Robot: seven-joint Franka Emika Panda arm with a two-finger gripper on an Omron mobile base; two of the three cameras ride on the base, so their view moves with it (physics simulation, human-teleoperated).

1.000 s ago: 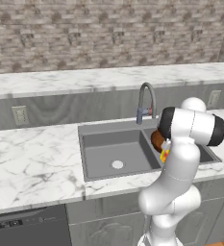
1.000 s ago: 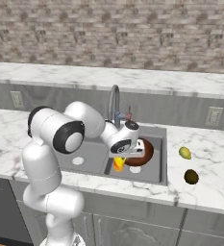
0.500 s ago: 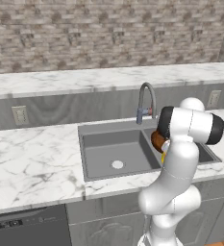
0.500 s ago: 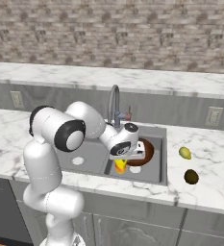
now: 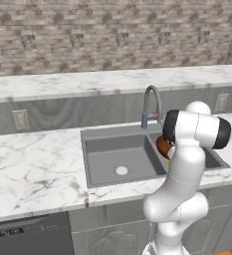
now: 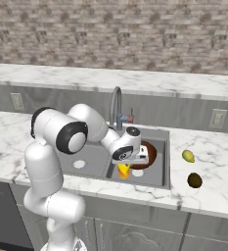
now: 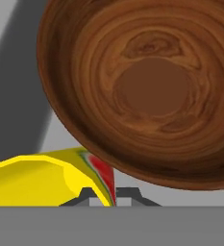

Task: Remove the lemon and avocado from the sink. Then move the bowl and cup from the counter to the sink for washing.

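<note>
cup [image 7: 46,178] rim pinched between fingertips [image 7: 84,196], beside bowl [image 7: 147,91]

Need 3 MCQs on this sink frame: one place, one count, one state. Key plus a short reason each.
1. Where is the wide reddish-brown wooden bowl?
A. on the counter
B. in the right basin of the grey double-basin sink
C. on the floor

2. How many fruits lie on the marble counter right of the sink?
A. none
B. two
C. four

3. What is the gripper doing?
A. hanging open
B. shut on the bowl
C. shut on the small yellow tapered cup

Key: 1 B, the bowl sits inside the basin walls. 2 B, the yellow-green lemon and dark avocado lie there. 3 C, in the hand view the fingertips pinch the cup's rim.
</note>
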